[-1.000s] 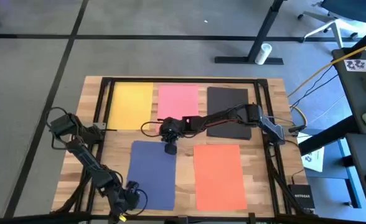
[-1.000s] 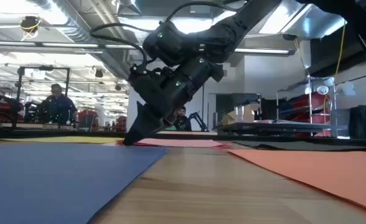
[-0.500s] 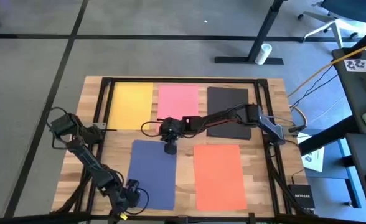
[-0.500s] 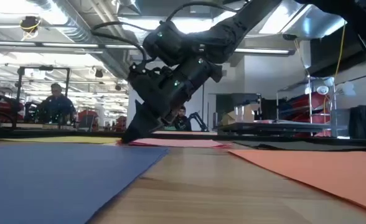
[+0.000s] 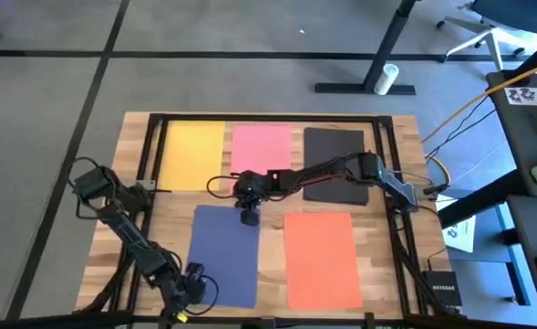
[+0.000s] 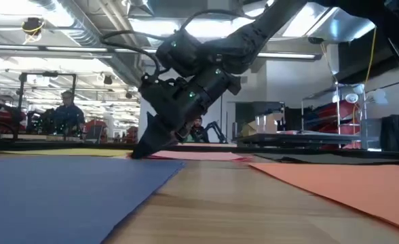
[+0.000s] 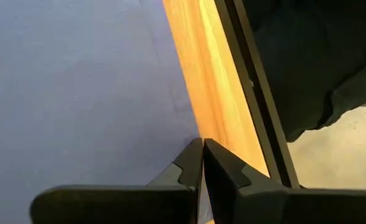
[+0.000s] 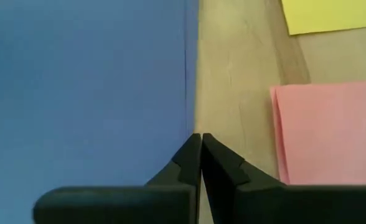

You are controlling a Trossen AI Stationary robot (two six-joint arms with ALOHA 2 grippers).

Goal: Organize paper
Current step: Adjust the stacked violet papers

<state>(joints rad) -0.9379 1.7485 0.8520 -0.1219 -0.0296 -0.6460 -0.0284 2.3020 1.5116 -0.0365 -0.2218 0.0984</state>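
My two arms are showing dark, nearly black, built of slim links between chunky rounded joints. Thin black cables are looping along my right arm and beside my left. My right pincer (image 6: 140, 150) is tapering from a blocky wrist housing to a narrow tip. My left pincer (image 7: 201, 163) is showing two matte black wedge-shaped fingers with stepped inner edges.
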